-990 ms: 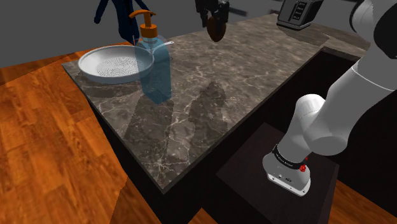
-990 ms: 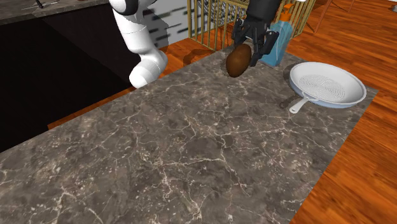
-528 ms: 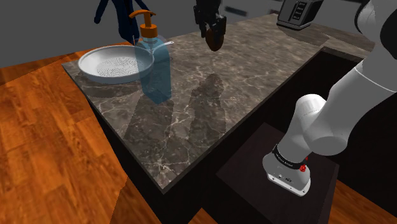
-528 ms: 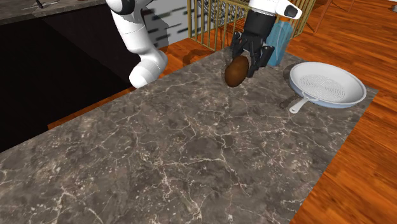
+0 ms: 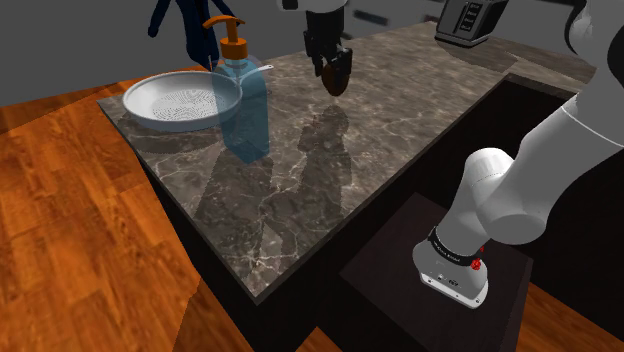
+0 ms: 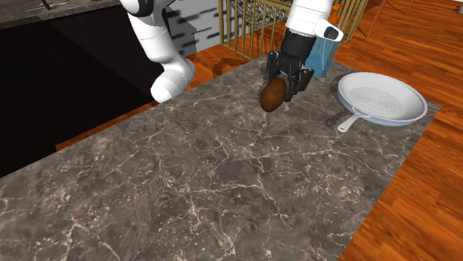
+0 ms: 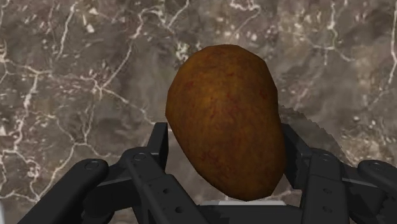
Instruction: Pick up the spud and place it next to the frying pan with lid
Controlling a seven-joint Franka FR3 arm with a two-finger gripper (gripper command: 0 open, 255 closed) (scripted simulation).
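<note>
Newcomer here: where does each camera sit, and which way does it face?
Shoulder view: beside and behind the stand, looking down over the counter; stand and arm show.
Second exterior view: across the counter, facing the arm; arm and gripper show.
Wrist view: on the wrist, looking along the fingers at the counter.
Shared: the gripper clasping the potato.

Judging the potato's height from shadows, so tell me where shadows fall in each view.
Shoulder view: soft arm shadow on the veined counter, just below the potato. Wrist view: jagged-edged dark patch beside the potato. Second exterior view: no clear shadow under it.
</note>
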